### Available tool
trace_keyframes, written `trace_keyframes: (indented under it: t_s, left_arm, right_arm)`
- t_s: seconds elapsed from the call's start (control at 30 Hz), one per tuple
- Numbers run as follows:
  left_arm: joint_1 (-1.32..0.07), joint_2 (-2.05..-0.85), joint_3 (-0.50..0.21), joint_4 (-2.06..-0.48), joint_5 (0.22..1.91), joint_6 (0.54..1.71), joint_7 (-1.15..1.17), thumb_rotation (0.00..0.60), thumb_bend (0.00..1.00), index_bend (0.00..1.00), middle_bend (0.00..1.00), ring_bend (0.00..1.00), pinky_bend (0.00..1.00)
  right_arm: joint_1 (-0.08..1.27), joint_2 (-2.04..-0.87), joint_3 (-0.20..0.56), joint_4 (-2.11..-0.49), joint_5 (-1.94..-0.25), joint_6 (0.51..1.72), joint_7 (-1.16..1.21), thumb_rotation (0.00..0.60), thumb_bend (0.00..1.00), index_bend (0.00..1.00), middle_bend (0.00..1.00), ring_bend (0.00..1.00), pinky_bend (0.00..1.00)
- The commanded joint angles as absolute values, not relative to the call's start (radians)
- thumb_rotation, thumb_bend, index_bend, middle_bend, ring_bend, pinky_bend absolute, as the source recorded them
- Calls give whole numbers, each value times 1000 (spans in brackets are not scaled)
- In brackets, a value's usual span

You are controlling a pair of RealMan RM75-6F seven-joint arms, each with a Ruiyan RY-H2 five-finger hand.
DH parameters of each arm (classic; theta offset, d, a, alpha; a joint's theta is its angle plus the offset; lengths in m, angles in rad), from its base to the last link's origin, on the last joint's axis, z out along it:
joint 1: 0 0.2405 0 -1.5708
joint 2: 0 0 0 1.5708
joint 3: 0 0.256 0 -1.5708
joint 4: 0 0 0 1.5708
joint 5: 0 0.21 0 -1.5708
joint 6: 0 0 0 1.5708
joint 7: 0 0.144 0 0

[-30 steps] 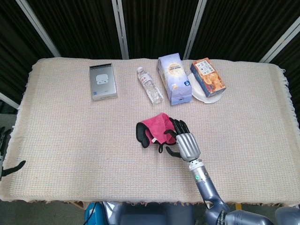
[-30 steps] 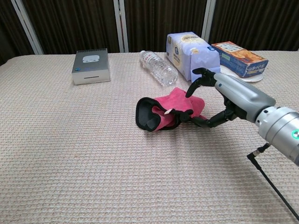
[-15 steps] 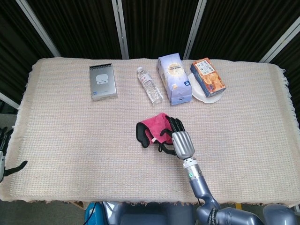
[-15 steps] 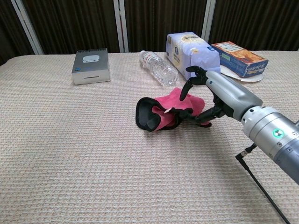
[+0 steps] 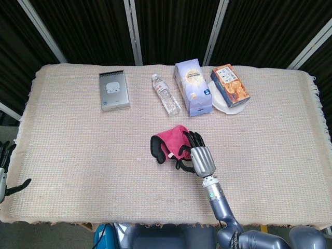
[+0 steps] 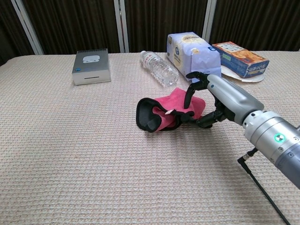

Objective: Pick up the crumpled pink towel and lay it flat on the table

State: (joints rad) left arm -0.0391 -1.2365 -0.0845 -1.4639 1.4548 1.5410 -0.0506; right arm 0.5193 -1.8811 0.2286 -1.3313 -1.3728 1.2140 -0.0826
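Observation:
The crumpled pink towel [image 5: 174, 139] [image 6: 173, 105] with a black trim lies on the woven table cover [image 5: 78, 150] near the middle. My right hand [image 5: 199, 155] [image 6: 220, 96] is at its right end, fingers arched over the top and the thumb lying along the front edge. The fingertips touch the cloth without closing, and the towel rests on the table. My left hand [image 5: 5, 174] hangs off the table's left front corner, only partly in view, fingers apart and holding nothing.
Along the back stand a silver box [image 5: 114, 91] [image 6: 91, 66], a lying water bottle [image 5: 165, 94] [image 6: 159, 68], a blue-white tissue pack [image 5: 192, 87] [image 6: 193, 52] and an orange box [image 5: 230, 85] [image 6: 240, 58] on a white plate [image 5: 220, 104].
My right hand has shifted left onto the towel's right end and its fingers have come lower over the cloth. The towel has not moved.

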Motion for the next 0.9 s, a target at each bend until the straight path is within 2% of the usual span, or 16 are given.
trace_keyframes:
  t_s: [0.03,0.2,0.47,0.7,0.9]
  left_arm:
    - [-39,-1237,-84,-1463,1454,1540,-51,600,36,14,0,0,0]
    - [-41,-1238,-83,-1463,1456,1540,-50,600,35,14,0,0,0]
    - [-41,-1238,-81,-1464,1460,1542,-51,600,35,14,0,0,0]
    - [-41,-1238,-77,-1468,1464,1542,-48,600,35,15,0,0,0]
    - [-44,-1237,-78,-1478,1461,1536,-45,600,35,17,0,0,0]
  right_arm:
    - [520,-1881,227,-1333,-1374,1216,-82,600,327,562,117,0,0]
    - [521,-1883,223,-1331,-1372,1217,-81,600,383,597,119,0,0]
    - [520,-1880,220,-1330,-1365,1217,-80,600,457,597,120,0,0]
    - [522,-1856,231,-1352,-1368,1227,-78,600,461,598,120,0,0]
    - [547,-1789,294,-1426,-1359,1228,-120,600,461,597,120,0,0]
